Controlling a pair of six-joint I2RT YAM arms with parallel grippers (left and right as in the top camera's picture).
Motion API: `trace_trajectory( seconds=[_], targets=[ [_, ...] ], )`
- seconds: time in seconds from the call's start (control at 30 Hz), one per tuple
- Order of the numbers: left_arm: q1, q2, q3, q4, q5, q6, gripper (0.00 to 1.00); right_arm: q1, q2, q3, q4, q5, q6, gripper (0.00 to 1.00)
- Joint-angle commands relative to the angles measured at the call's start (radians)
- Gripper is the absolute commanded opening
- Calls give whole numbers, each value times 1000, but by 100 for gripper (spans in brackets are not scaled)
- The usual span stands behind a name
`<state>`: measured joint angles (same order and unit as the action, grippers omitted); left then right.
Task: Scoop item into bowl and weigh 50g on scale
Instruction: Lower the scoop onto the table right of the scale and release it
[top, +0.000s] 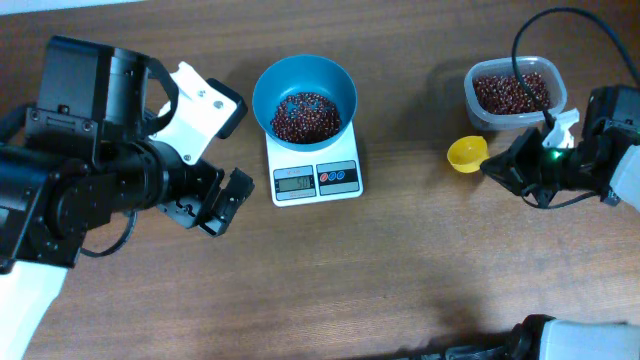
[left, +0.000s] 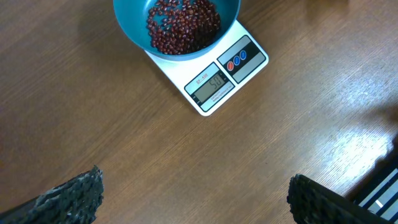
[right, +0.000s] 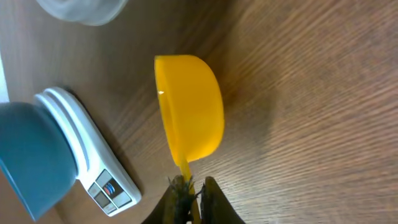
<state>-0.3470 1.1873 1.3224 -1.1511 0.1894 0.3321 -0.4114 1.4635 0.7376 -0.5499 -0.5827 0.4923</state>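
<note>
The teal-blue bowl (top: 304, 97) stands on the white scale (top: 316, 176) and holds a heap of red-brown beans (top: 305, 117). The bowl (left: 177, 28) and scale (left: 221, 78) also show in the left wrist view; the display seems to read about 50. My left gripper (top: 222, 200) is open and empty, left of the scale above the table. My right gripper (top: 497, 167) is shut on the handle of a yellow scoop (top: 466, 154), which looks empty, low over the table right of the scale. The scoop (right: 189, 112) is in the middle of the right wrist view.
A clear plastic tub (top: 516, 92) holding more beans stands at the back right, just behind the scoop. A black cable (top: 520, 45) arcs over the tub. The wooden table (top: 400, 270) extends in front of the scale.
</note>
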Motion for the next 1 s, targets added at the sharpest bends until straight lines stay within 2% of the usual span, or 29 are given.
trace_trajectory(
  seconds=[0.0, 0.07, 0.17, 0.2, 0.23, 0.7, 0.87, 0.97],
  targets=[
    [-3, -8, 16, 2, -3, -10, 99, 5, 26, -19, -13, 91, -1, 28],
    [-3, -8, 16, 2, -3, -10, 99, 5, 26, -19, -24, 105, -1, 32],
    [-3, -8, 16, 2, -3, -10, 99, 5, 26, -19, -58, 137, -1, 51],
    [-3, -8, 16, 2, -3, -10, 99, 5, 26, -19, -64, 145, -1, 64],
    [-3, -8, 16, 2, -3, -10, 99, 5, 26, -19, -67, 146, -1, 99],
    [-3, -8, 16, 2, -3, -10, 99, 6, 26, -19, -148, 193, 0, 99],
    [-3, -8, 16, 2, -3, -10, 99, 5, 26, -19, -163, 255, 84, 99],
    [-3, -8, 16, 2, -3, -10, 99, 5, 26, -18, -238, 309, 123, 99]
  ],
)
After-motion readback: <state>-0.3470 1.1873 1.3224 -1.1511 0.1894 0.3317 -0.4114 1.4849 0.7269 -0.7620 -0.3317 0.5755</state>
